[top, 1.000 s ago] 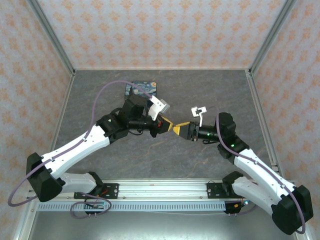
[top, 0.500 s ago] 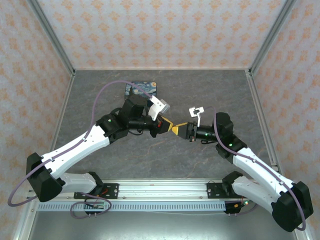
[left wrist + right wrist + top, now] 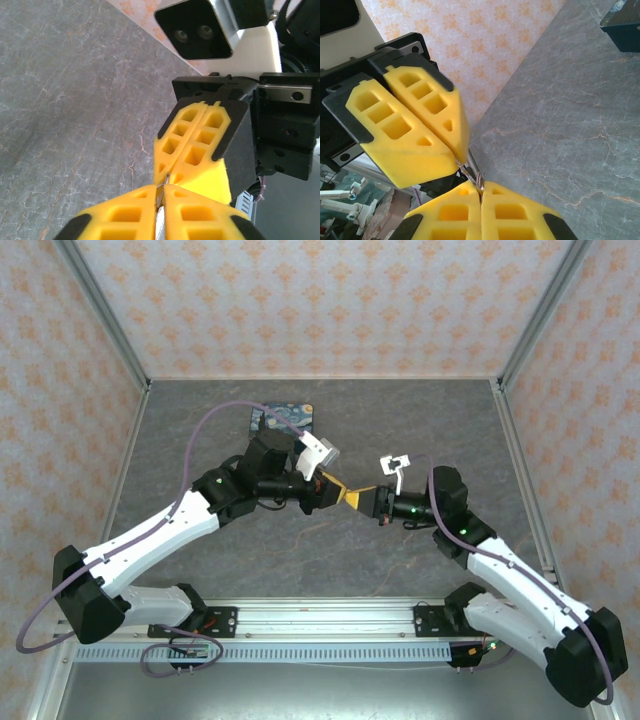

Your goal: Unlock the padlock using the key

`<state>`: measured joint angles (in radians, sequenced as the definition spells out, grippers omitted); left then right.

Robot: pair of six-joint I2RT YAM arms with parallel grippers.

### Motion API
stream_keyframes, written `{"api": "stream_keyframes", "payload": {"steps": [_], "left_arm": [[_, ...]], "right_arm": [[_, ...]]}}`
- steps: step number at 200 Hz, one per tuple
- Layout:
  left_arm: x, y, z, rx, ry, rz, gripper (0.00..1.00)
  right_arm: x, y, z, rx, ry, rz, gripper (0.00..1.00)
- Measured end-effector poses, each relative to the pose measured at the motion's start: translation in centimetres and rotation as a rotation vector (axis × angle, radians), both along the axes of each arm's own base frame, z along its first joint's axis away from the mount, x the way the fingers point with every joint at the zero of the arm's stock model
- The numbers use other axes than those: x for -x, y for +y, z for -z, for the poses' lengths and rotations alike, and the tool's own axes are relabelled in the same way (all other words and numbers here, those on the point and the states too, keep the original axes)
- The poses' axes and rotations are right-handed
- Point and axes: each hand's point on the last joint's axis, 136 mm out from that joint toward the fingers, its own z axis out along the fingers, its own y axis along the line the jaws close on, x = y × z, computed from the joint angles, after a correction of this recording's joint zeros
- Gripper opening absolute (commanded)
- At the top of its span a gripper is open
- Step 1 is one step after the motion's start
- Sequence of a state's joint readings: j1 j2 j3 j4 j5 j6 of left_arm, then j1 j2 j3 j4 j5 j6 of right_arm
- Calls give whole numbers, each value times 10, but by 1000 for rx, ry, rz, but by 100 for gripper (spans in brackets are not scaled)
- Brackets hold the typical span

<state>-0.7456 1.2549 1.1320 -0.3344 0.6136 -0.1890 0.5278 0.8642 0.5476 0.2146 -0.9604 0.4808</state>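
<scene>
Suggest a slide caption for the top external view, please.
Left gripper and right gripper meet tip to tip above the table, starry-night tin behind.

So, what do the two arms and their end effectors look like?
The left arm and right arm have white shells, black joints and a purple cable. The left end effector and right end effector each carry yellow wedge fingers with square hollows on black bases.

A thin silvery metal piece [image 3: 471, 175], padlock loop or key I cannot tell, bridges the meeting tips of the left gripper [image 3: 461, 152] and right gripper [image 3: 481, 192]. Both pinch it, raised above the table's middle. The lock body is hidden.
</scene>
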Motion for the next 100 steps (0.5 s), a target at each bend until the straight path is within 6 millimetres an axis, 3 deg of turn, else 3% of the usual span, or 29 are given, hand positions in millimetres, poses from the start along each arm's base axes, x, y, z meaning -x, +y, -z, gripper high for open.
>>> {"api": "stream_keyframes", "payload": {"steps": [12, 47, 81, 100], "left_arm": [[-5, 3, 0, -1, 3, -27, 54], [-42, 32, 0, -1, 30, -229, 83], [-94, 84, 11, -67, 58, -541, 86], [-122, 94, 24, -144, 65, -648, 87]], "right_arm": [[-1, -2, 1, 9, 0, 18, 0], [-11, -11, 16, 68, 32, 109, 0], [-27, -29, 35, 148, 77, 262, 0], [-36, -44, 54, 220, 133, 374, 0]]}}
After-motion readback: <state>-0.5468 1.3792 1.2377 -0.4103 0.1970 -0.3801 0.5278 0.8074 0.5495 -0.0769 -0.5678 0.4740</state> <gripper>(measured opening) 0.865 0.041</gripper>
